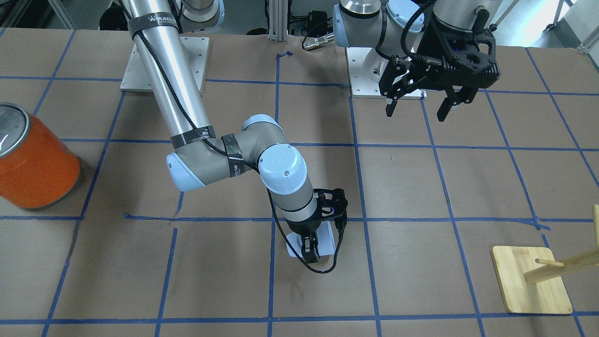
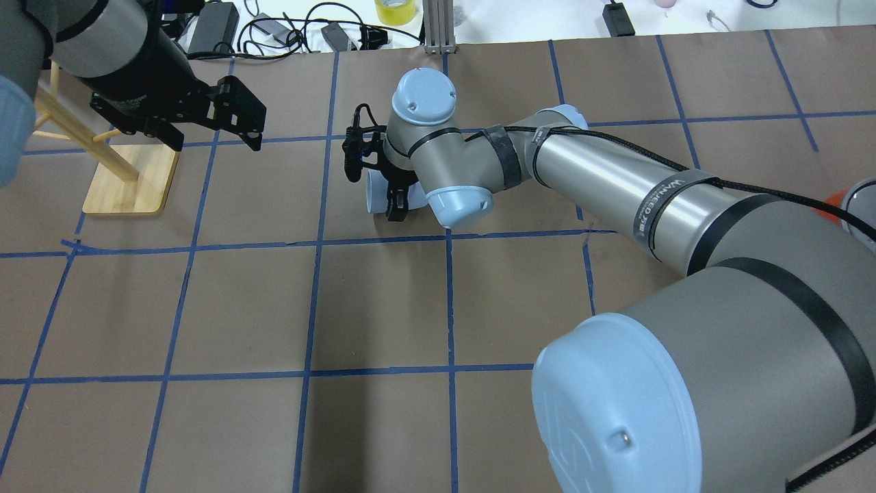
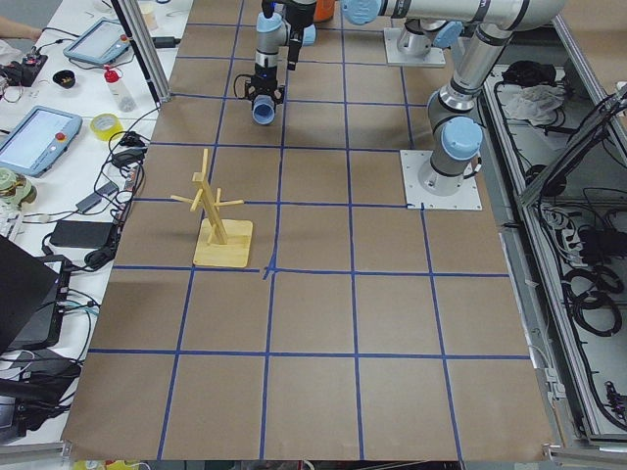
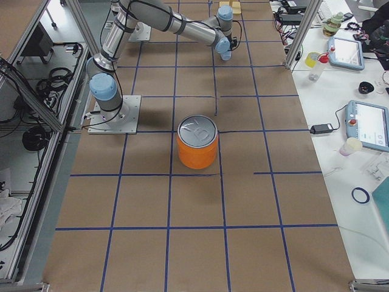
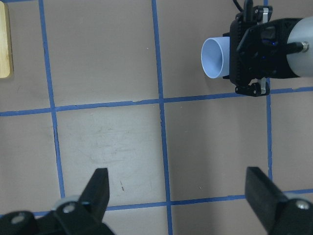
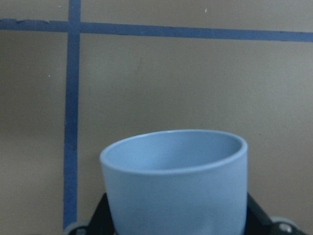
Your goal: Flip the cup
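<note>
The right hand (image 2: 395, 203) is letting go of the cup (image 2: 376, 192), its fingers opening around the pale walls. This is near the middle of the overhead view, a little up-frame of a blue tape line (image 2: 383, 239) on the surface (image 2: 239, 308). The cup lies on its side with its long axis roughly level. I cannot tell whether it touches the surface. The coming move, as I judge it, is to finish the release with that axis still level.

The left hand (image 1: 417, 108) hangs spread in the upper right of the front-facing view, well apart from the cup. The left wrist view shows the open mouth facing frame left. The front-facing view hides most of the cup behind the right wrist. The right wrist view gives only rim, inside and part of the wall.
</note>
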